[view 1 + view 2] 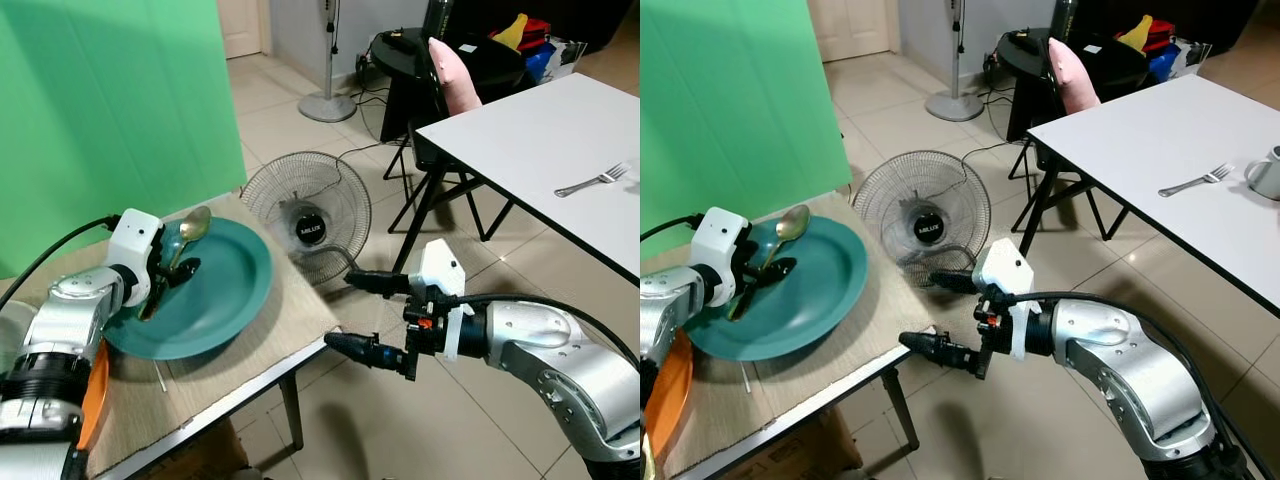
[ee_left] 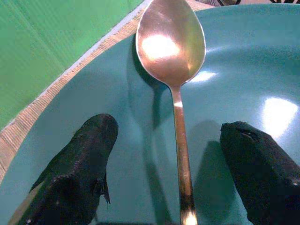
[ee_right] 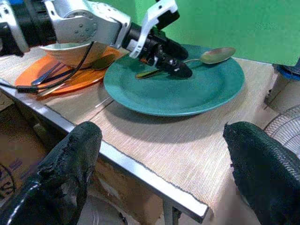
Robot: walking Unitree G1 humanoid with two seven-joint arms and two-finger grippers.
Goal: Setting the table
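A teal plate (image 1: 225, 290) lies on the low wood-grain table (image 1: 270, 335) at my left. A golden spoon (image 1: 190, 228) rests in it, bowl up on the far rim (image 2: 171, 42), handle running down into the plate. My left gripper (image 1: 170, 282) is low over the plate and open, one black finger (image 2: 89, 154) on each side of the spoon's handle without clasping it. My right gripper (image 1: 340, 312) is open and holds nothing, hanging in the air just off the low table's right corner, and it faces the plate (image 3: 187, 89).
An orange plate (image 3: 79, 77) carrying a white bowl (image 3: 65, 51) and cutlery sits left of the teal plate. A floor fan (image 1: 306, 215) stands behind the low table. At right is a white table (image 1: 530, 140) with a fork (image 1: 593, 180) and a mug (image 1: 1268, 172).
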